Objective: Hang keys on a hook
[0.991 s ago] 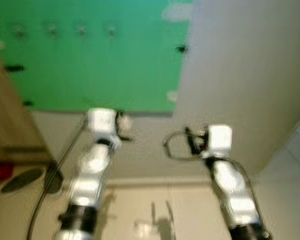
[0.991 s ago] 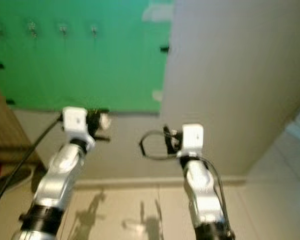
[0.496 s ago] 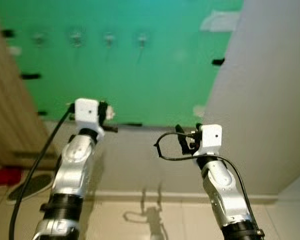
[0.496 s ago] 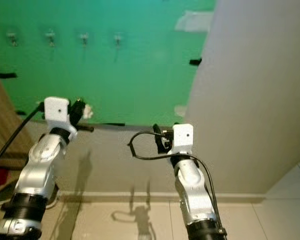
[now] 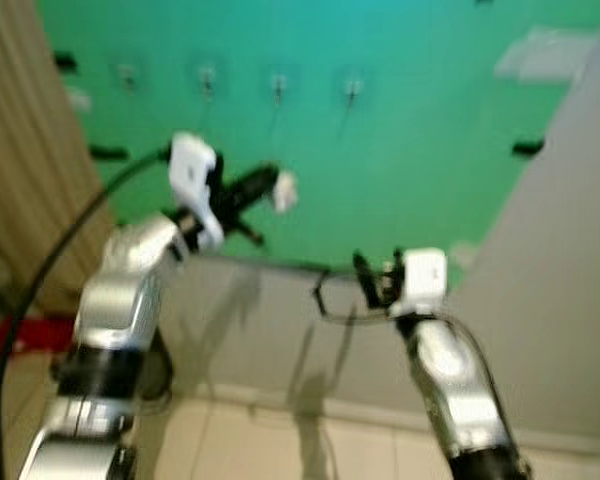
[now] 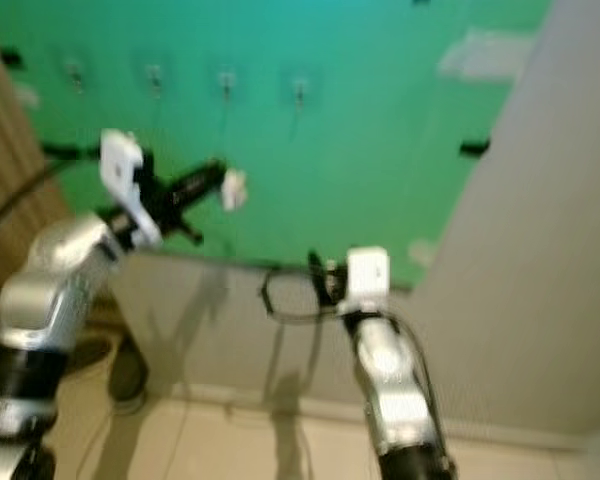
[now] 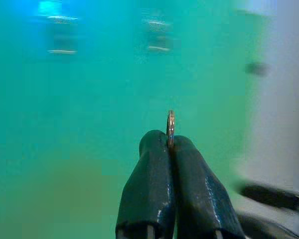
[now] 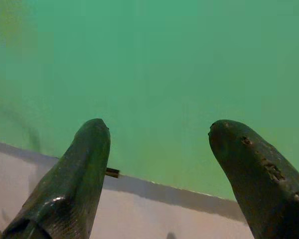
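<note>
Key ring (image 7: 170, 128) clamped edge-on between pressed-together fingertips of left gripper (image 7: 170, 145), raised toward green wall panel (image 5: 410, 120), below row of four hooks (image 5: 277, 84). White tag (image 5: 284, 188) at gripper tip. Right gripper (image 8: 159, 134) lower, fingers spread apart, empty, facing panel's lower edge. Grey wall (image 5: 570, 260) at right.

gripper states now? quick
Left gripper: shut on key ring, raised toward the green wall.
Right gripper: open, empty.
</note>
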Available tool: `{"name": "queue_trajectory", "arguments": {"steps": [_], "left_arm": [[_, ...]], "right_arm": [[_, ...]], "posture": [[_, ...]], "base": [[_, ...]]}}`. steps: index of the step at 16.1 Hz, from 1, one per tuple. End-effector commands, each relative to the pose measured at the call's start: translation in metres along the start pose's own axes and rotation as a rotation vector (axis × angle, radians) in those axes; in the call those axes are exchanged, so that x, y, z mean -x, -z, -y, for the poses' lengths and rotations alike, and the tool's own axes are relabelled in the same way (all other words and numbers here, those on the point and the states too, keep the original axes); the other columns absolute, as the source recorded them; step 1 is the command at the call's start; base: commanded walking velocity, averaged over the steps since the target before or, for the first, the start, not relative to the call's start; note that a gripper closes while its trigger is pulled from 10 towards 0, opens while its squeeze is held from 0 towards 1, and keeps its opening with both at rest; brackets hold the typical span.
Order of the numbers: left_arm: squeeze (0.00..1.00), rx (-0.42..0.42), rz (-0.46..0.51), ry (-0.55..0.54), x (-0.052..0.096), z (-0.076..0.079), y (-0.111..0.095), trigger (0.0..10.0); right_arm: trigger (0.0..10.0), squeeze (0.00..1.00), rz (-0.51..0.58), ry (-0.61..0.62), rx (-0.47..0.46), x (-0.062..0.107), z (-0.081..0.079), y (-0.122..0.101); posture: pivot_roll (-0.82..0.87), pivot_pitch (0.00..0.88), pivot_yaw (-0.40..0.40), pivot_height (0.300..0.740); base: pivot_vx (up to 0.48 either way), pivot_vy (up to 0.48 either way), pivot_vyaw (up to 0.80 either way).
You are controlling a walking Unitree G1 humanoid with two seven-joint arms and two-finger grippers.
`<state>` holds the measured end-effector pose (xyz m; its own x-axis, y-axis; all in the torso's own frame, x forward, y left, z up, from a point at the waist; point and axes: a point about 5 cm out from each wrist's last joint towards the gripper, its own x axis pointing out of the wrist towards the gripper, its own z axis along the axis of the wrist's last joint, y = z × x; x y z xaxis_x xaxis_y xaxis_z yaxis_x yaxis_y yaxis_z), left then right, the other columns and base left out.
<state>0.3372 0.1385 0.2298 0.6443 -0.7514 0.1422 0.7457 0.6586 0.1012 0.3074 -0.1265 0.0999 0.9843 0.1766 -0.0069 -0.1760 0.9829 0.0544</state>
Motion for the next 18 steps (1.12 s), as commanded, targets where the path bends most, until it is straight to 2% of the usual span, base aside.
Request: {"name": "queue_trajectory", "arguments": {"steps": [1,4,6,8,10,12,14,16,17,18], "left_arm": [[0.00,0.007,0.001,0.077,-0.003,0.002,-0.008,10.0],[0.00,0.008,-0.018,0.064,-0.004,-0.004,-0.010,10.0],[0.00,0.009,-0.037,0.039,-0.006,-0.001,0.001,10.0],[0.00,0.013,-0.032,-0.056,-0.011,-0.006,0.006,10.0],[0.00,-0.017,-0.058,-0.091,-0.017,0.004,0.017,10.0],[0.00,0.005,-0.046,-0.066,-0.020,0.016,0.022,10.0],[0.00,0.020,-0.031,-0.018,-0.024,0.034,0.026,10.0],[0.00,0.034,-0.015,0.084,-0.025,0.055,0.024,10.0],[0.00,0.089,0.020,0.163,-0.025,0.060,0.011,10.0],[0.00,0.103,0.038,0.229,-0.023,0.061,-0.001,10.0]], "right_arm": [[10.0,0.00,-0.004,0.003,-0.007,0.000,0.001,0.000],[10.0,0.00,0.001,0.030,-0.007,0.002,0.003,0.000],[10.0,0.00,0.001,0.029,0.004,0.003,0.004,0.000],[10.0,0.00,0.003,0.018,-0.011,0.003,0.004,0.000],[10.0,0.00,0.002,0.021,0.002,0.003,0.003,0.000],[10.0,0.00,0.004,0.006,0.009,0.003,0.002,-0.001],[10.0,0.00,-0.001,0.008,0.013,0.003,0.004,0.000],[10.0,0.00,0.000,0.011,0.008,0.004,0.005,0.001],[10.0,0.00,-0.010,0.010,0.004,0.005,0.006,0.002],[10.0,0.00,-0.017,0.003,0.006,0.005,0.005,0.003]], "posture": [[-0.04,0.000,-0.017,0.740],[-0.05,0.000,-0.005,0.740],[-0.06,0.000,-0.002,0.740],[-0.05,0.000,-0.002,0.740],[-0.06,0.000,-0.005,0.740],[-0.06,0.000,-0.008,0.740],[-0.05,0.000,-0.012,0.740],[-0.05,0.000,-0.014,0.740],[-0.06,0.000,-0.015,0.740],[-0.05,0.000,-0.016,0.740]], "base": [[0.000,0.000,0.00],[0.000,0.000,0.00],[0.000,0.000,0.00],[0.000,0.000,0.38],[0.264,-0.354,0.75],[0.249,-0.407,0.75],[0.268,-0.396,0.74],[0.268,-0.394,0.67],[0.311,-0.364,0.00],[0.000,0.000,0.00]]}}
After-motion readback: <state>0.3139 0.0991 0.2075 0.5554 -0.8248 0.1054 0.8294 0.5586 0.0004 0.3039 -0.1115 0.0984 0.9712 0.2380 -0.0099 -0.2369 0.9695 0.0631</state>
